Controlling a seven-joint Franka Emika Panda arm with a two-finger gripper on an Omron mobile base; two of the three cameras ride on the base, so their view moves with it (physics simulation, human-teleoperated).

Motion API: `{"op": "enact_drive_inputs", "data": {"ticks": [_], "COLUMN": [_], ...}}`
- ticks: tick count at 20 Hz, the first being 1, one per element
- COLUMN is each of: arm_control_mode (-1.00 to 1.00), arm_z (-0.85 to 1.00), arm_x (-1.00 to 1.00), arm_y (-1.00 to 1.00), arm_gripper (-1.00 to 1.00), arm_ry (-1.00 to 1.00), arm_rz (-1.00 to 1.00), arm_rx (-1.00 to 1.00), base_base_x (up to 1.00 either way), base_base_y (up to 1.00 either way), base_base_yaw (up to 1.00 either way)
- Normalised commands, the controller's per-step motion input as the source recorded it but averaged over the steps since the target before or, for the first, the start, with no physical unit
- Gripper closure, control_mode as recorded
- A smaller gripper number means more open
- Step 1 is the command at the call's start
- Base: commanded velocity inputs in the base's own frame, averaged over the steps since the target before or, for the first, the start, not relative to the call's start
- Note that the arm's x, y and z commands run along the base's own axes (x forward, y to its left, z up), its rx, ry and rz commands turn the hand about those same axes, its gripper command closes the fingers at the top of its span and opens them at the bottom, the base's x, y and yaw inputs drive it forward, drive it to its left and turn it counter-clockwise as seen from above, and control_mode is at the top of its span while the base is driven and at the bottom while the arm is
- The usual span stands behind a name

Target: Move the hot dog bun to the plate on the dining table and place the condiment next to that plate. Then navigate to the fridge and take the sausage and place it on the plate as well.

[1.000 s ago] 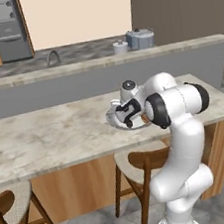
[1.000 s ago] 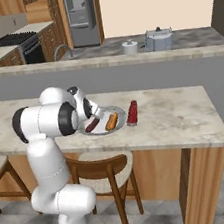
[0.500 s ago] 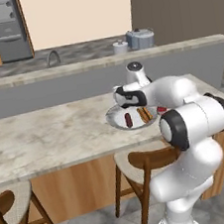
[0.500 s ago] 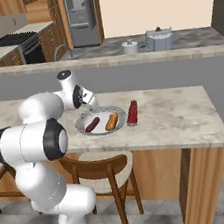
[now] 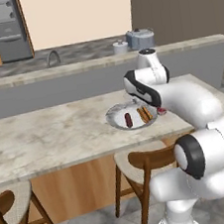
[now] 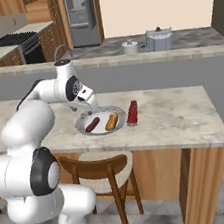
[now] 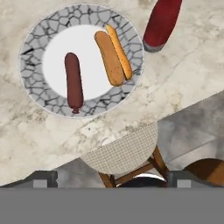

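Two items, sausage (image 7: 74, 87) and bun (image 7: 113, 55), lie on plate (image 7: 35, 52).

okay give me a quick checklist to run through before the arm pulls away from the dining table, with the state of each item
1. Dark red-brown sausage lies on the round pale grey plate: ok.
2. Orange-tan hot dog bun lies on the same plate, beside the sausage and apart from it: ok.
3. Small red condiment bottle lies on the marbled dining table next to the plate, off its rim: ok.
4. Claw is open and holds nothing: ok.
5. Claw is lifted above the plate, touching no food: ok.
6. Plate sits fully on the table top, back from the edge: ok.
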Motion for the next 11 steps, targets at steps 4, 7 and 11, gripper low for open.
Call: {"op": "enact_drive_inputs", "data": {"ticks": [4, 7, 11], "arm_control_mode": [-1.00, -1.00, -1.00], "arm_z": [0.00, 0.00, 0.00], "arm_x": [-1.00, -1.00, -1.00], "arm_y": [-0.09, -0.01, 0.05], "arm_gripper": [-1.00, -1.00, -1.00], "arm_ry": [0.14, 0.11, 0.03], "arm_rz": [0.00, 0.00, 0.02], "arm_rx": [0.00, 0.00, 0.00], "base_base_x": [0.00, 0.00, 0.00], "base_base_y": [0.00, 0.00, 0.00], "base_base_yaw": [0.00, 0.00, 0.00]}}
